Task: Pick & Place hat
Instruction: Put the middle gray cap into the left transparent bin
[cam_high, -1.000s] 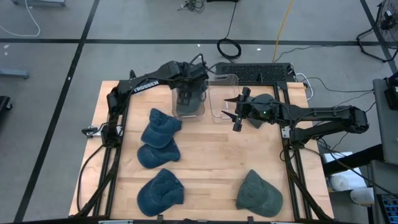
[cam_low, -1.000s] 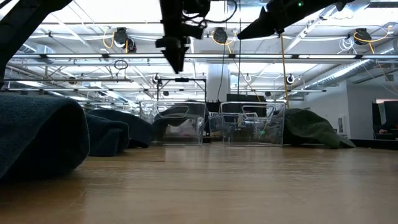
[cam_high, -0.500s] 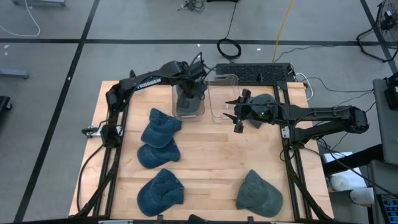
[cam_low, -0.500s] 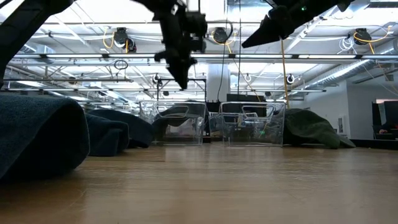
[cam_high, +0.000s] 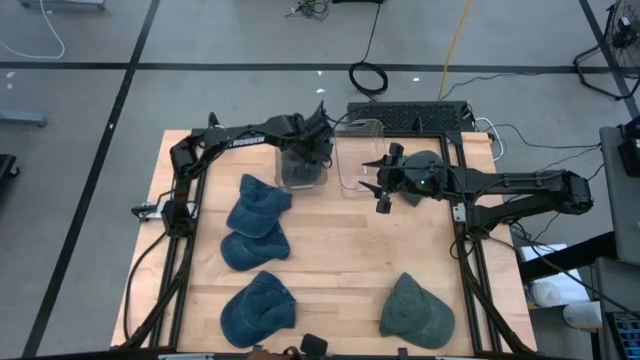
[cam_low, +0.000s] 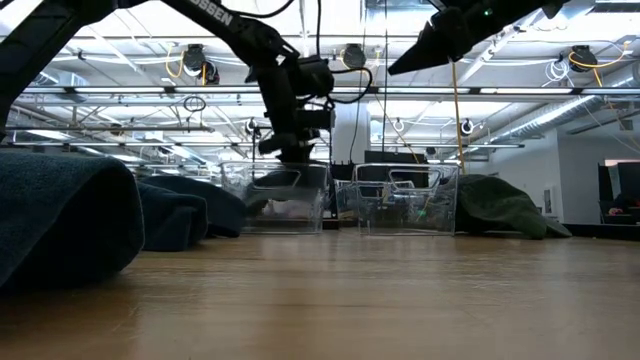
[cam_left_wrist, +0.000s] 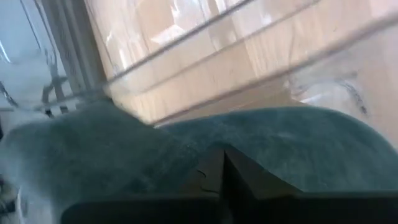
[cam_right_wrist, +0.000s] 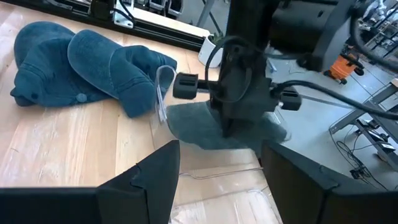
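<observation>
Your left hand (cam_high: 312, 150) is down inside the left of two clear plastic bins (cam_high: 300, 168) at the far edge of the light wooden desk (cam_high: 340, 250). Its fingers are pressed together on a blue-grey fabric hat (cam_left_wrist: 155, 155) lying in that bin; your left wrist view shows the dark fingertips shut against the cloth, with the bin's clear wall just beyond. In the low view the same hand (cam_low: 290, 150) reaches down to the bin's rim (cam_low: 285, 190).

Your right hand (cam_high: 382, 185) hovers above the desk just beside the second clear plastic bin (cam_high: 358, 160), fingers half open and holding nothing. Its wrist view looks across at the left arm and the hat (cam_right_wrist: 211, 127) under it.

Elsewhere on the desk you have three dark blue denim hats: two overlapping on the left side (cam_high: 258, 205) (cam_high: 252, 248) and one near the front edge (cam_high: 258, 305). A grey-green hat (cam_high: 415, 310) sits at the front right, well apart from both hands.
</observation>
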